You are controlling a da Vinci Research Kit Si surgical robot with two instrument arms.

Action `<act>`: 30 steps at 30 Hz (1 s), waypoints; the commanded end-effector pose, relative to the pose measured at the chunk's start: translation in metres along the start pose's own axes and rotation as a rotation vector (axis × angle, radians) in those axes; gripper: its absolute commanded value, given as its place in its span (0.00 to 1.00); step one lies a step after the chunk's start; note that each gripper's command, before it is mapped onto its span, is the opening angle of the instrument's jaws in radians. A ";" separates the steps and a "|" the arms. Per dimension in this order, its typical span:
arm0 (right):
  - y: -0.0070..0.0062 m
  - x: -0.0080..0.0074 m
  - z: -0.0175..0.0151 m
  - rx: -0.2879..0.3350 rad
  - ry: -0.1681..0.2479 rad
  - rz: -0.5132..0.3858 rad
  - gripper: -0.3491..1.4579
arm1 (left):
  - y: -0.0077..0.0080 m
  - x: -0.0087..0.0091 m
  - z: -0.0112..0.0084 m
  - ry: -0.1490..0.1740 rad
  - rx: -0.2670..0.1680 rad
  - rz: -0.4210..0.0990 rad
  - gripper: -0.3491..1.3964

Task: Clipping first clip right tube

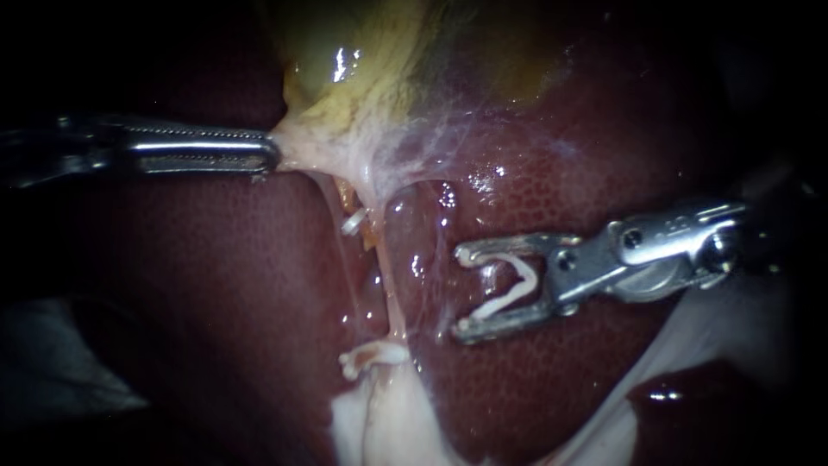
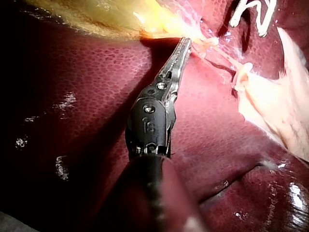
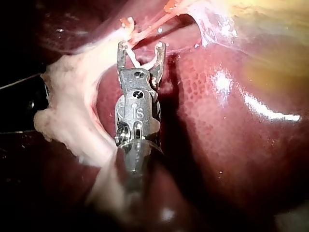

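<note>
Dark edges, glare on wet liver (image 1: 552, 173)

Left instrument (image 1: 272, 154): shaft dim, blurred.

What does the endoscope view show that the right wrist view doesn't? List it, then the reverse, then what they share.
Only endoscope: the left instrument, jaws shut on pale tissue under the gallbladder. Only right wrist: the right instrument seen from behind, along its shaft. Both: its jaws holding a white clip, the tubes ahead, the liver.
</note>
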 end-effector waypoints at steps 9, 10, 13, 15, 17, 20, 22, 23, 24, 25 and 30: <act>0.0017 -0.0024 0.0052 0.033 0.048 0.134 0.47 | 0.0000 0.0001 -0.0001 0.000 -0.001 0.000 0.00; 0.0019 -0.0027 0.0057 0.038 0.050 0.141 0.47 | 0.0000 0.0001 -0.0002 0.000 -0.001 -0.001 0.00; 0.0022 -0.0034 0.0073 0.062 0.073 0.173 0.47 | -0.0001 0.0002 -0.0004 0.002 -0.003 -0.001 0.00; 0.0023 -0.0036 0.0082 0.084 0.097 0.201 0.47 | -0.0001 0.0002 -0.0004 0.003 0.000 -0.001 0.00; 0.0023 -0.0038 0.0089 0.105 0.120 0.218 0.47 | -0.0001 0.0003 -0.0004 0.003 0.000 -0.002 0.00; 0.0022 -0.0039 0.0097 0.140 0.155 0.251 0.47 | -0.0002 0.0003 -0.0004 0.003 0.000 -0.002 0.00; 0.0020 -0.0039 0.0101 0.171 0.177 0.278 0.47 | -0.0002 0.0003 -0.0004 0.003 0.000 -0.002 0.00; 0.0019 -0.0039 0.0102 0.188 0.191 0.289 0.47 | -0.0002 0.0003 -0.0004 0.003 0.000 -0.002 0.00; 0.0017 -0.0038 0.0103 0.209 0.210 0.304 0.47 | -0.0002 0.0003 -0.0005 0.002 0.000 -0.002 0.00; 0.0016 -0.0038 0.0103 0.226 0.227 0.317 0.47 | -0.0002 0.0003 -0.0005 0.002 0.000 -0.002 0.00; 0.0004 -0.0029 0.0105 0.304 0.293 0.354 0.47 | -0.0003 0.0003 -0.0005 0.003 0.002 -0.002 0.00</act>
